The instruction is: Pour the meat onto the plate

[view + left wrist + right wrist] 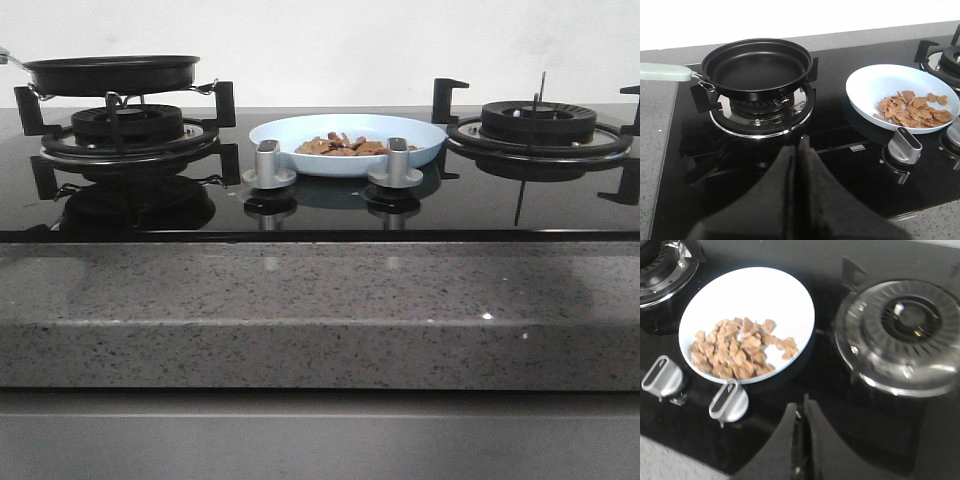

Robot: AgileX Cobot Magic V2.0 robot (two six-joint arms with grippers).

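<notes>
The pale-blue plate (400,130) sits mid-hob between the two burners, with the orange-brown meat (343,146) heaped in its near part. Both show in the left wrist view, the plate (880,82) and the meat (912,109), and in the right wrist view, the plate (755,295) and the meat (737,352). The black frying pan (112,73) rests empty on the left burner, also in the left wrist view (757,67). My left gripper (799,145) is shut and empty, near the pan. My right gripper (802,407) is shut and empty, near the plate. Neither shows in the front view.
Two silver knobs (268,165) (397,163) stand in front of the plate. The right burner (540,125) with its black pan support is bare. The pan's pale green handle (662,71) points left. A speckled stone counter edge (320,310) runs along the front.
</notes>
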